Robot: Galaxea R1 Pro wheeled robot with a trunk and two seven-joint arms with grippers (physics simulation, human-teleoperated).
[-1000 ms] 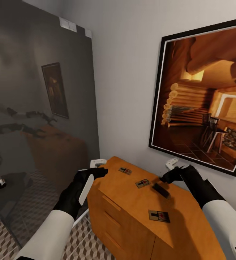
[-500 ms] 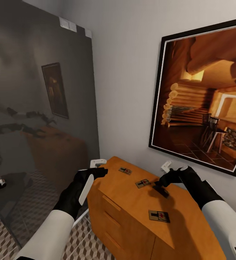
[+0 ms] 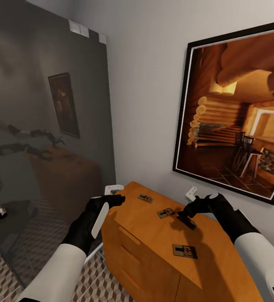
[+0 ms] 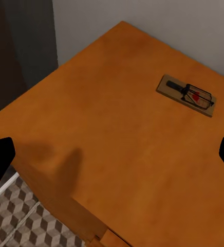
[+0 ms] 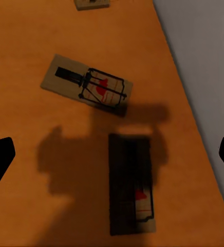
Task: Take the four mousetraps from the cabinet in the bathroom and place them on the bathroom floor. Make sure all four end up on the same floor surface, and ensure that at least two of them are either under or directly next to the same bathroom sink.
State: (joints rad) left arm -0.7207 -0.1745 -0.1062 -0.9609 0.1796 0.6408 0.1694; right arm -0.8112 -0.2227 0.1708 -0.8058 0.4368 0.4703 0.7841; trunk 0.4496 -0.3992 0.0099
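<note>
Orange-brown wood of the cabinet [image 3: 153, 235] carries four mousetraps across its flat top. Since a second ago the right gripper [image 3: 190, 200] has moved slightly left toward the middle mousetrap, its white finger raised; its jaws stand spread wide above the shaded mousetrap [image 5: 132, 185], touching nothing. That trap has not moved. The middle mousetrap [image 3: 165, 213], far mousetrap [image 3: 145, 198] and near mousetrap [image 3: 184, 251] lie unmoved. The left gripper [image 3: 111, 193] stays spread at the cabinet's corner. No writing is legible; each trap shows only a red mark.
</note>
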